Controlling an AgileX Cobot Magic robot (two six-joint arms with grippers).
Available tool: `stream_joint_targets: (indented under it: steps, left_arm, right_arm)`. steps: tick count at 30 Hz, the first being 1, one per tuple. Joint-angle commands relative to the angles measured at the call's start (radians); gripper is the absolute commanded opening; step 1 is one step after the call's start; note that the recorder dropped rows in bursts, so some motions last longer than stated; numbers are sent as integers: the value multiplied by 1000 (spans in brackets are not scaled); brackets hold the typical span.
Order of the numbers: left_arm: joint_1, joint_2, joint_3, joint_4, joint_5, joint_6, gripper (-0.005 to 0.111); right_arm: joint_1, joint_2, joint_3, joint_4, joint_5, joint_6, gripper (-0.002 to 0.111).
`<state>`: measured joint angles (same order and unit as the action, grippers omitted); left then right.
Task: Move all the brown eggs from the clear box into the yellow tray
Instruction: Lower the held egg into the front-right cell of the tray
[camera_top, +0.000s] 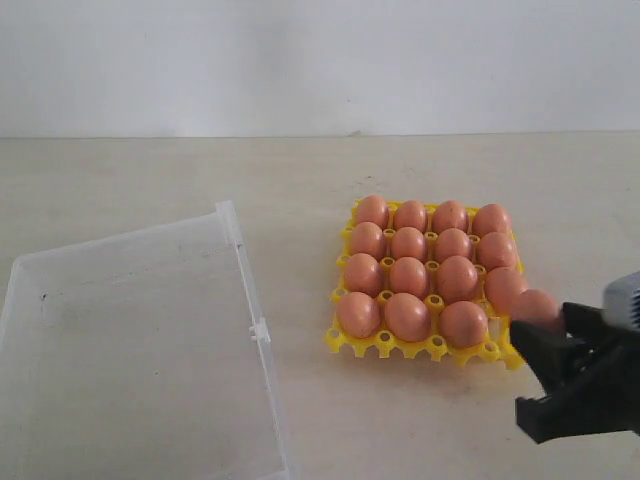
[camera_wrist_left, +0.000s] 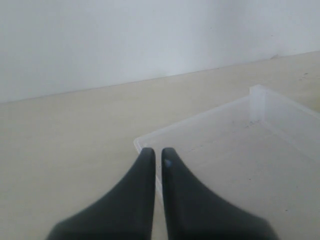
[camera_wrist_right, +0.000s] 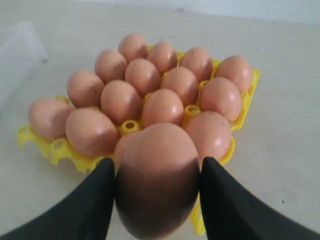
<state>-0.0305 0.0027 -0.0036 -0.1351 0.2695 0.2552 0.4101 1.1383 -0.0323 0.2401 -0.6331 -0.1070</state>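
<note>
Several brown eggs (camera_top: 409, 276) fill the yellow tray (camera_top: 385, 345), which sits right of centre on the table. My right gripper (camera_top: 545, 325) is shut on one more brown egg (camera_top: 537, 308) and holds it at the tray's near right corner. In the right wrist view this held egg (camera_wrist_right: 157, 175) sits between the two black fingers, just in front of the tray (camera_wrist_right: 55, 147). The clear box (camera_top: 245, 270) lies to the left with no eggs in it. My left gripper (camera_wrist_left: 155, 152) is shut on nothing over a corner of the box (camera_wrist_left: 257, 92); it is outside the exterior view.
A pale wall runs along the far edge of the beige table (camera_top: 300, 180). Bare tabletop separates the box from the tray. The box's small clip tab (camera_top: 260, 331) sticks out from its right rim.
</note>
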Motion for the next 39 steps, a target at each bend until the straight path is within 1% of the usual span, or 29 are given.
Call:
stream_joint_targets:
  steps: [1, 3, 5, 6, 11, 15, 22, 27, 33, 36, 38, 39]
  left_arm:
    - [-3, -3, 4, -7, -8, -1, 4]
    - [-3, -3, 4, -7, -8, -1, 4]
    - [-3, -3, 4, -7, -8, -1, 4]
    - [-3, -3, 4, -7, -8, -1, 4]
    - [-3, -3, 4, -7, -8, -1, 4]
    - [-3, -3, 4, -7, -8, -1, 4]
    - [-3, -3, 4, -7, -8, -1, 4]
    - [-3, -3, 4, -7, -8, -1, 4]
    - [-3, -3, 4, -7, -8, -1, 4]
    - [-3, -3, 4, -7, -8, -1, 4]
    - [-3, -3, 4, -7, -8, -1, 4]
    - [-3, -3, 4, -7, -8, -1, 4]
  right_arm:
    - [-2, 227, -45, -138, -228, -81, 0]
    - [-2, 313, -52, -112, -383, -78, 0]
    - [-2, 367, -50, -75, -486, -71, 0]
    - [-2, 387, -50, -58, -509, -54, 0]
    - [-2, 434, -50, -36, -502, -41, 0]
    - [-2, 496, -50, 30, -508, -41, 0]
    - [-2, 580, -50, 68, -557, -23, 0]
    - [-2, 580, -50, 55, -457, -27, 0]
    - [-2, 580, -62, 65, -457, -27, 0]
    - [-2, 580, -89, 59, -420, -27, 0]
    - [-2, 580, -113, 50, -387, -27, 4]
    - [-2, 580, -122, 50, -371, -27, 14]
